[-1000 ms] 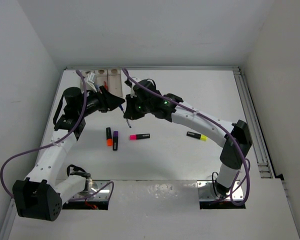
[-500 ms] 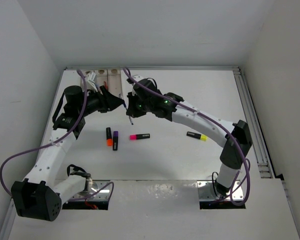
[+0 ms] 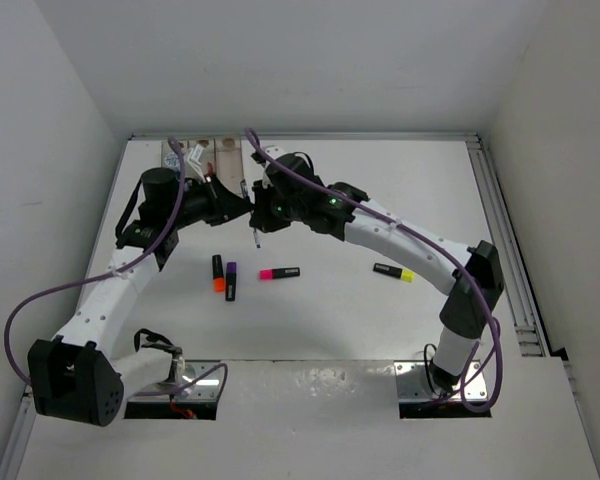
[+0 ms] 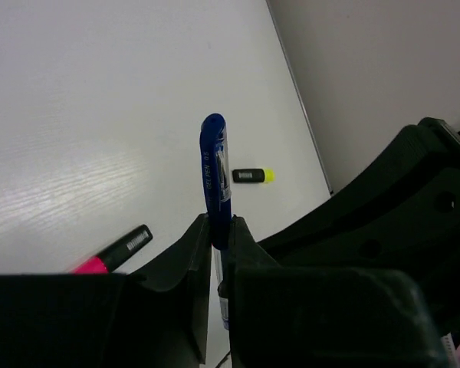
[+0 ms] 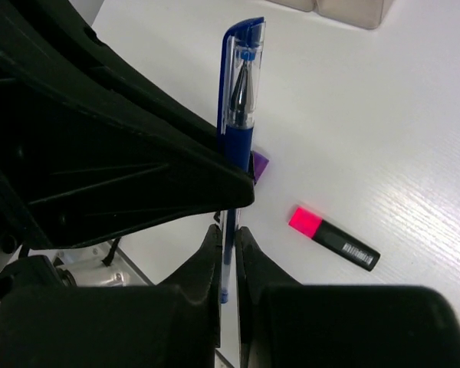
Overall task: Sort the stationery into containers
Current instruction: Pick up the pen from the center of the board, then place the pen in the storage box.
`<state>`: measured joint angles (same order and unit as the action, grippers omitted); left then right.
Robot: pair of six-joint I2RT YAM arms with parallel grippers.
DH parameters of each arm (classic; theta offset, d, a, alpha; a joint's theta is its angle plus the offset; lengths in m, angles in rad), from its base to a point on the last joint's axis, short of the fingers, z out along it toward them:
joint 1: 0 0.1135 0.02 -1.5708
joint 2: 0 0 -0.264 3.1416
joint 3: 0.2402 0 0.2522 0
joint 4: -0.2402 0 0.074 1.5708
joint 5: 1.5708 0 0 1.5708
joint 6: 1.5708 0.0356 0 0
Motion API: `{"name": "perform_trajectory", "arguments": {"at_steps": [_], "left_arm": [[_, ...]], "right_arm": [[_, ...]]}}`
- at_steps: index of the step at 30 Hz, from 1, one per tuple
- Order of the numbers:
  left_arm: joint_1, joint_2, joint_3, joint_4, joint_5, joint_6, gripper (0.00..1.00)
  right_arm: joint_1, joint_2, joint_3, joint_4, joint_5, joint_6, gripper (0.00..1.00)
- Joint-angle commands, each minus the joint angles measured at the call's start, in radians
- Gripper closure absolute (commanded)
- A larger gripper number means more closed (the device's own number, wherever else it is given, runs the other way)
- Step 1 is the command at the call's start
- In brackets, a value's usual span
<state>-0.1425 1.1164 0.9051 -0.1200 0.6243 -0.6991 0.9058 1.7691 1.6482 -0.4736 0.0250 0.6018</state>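
Note:
A thin blue pen [image 4: 215,165] stands between both grippers above the table. My left gripper [image 4: 221,230] is shut on the lower end of its blue cap. My right gripper [image 5: 228,234] is shut on the same pen [image 5: 240,92], with the left gripper's black finger crossing just above it. In the top view the two grippers meet, left [image 3: 246,208] and right [image 3: 257,226], in front of the tan three-slot tray [image 3: 220,155]. Orange [image 3: 218,273], purple [image 3: 231,280], pink [image 3: 279,273] and yellow [image 3: 393,272] highlighters lie on the table.
The tray stands against the back wall; whitish items show in its left part, partly hidden by a purple cable. A metal rail [image 3: 500,220] runs along the right edge. White walls close in the table on three sides.
My left gripper has closed on the blue pen that the right gripper holds. The highlighters have not moved.

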Motion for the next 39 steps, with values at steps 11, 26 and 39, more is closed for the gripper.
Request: {"name": "perform_trajectory", "arguments": {"at_steps": [11, 26, 39], "left_arm": [[0.129, 0.505, 0.685, -0.440, -0.368, 0.476, 1.00], [0.173, 1.074, 1.172, -0.541, -0.650, 0.589, 0.98], [0.192, 1.016, 1.115, -0.498, -0.293, 0.622, 0.46]], "right_arm": [[-0.327, -0.227, -0.284, 0.003, -0.164, -0.221, 0.39], [-0.742, -0.336, -0.559, -0.099, -0.231, -0.721, 0.48], [-0.766, -0.154, -0.630, -0.111, -0.272, -0.936, 0.53]]}}
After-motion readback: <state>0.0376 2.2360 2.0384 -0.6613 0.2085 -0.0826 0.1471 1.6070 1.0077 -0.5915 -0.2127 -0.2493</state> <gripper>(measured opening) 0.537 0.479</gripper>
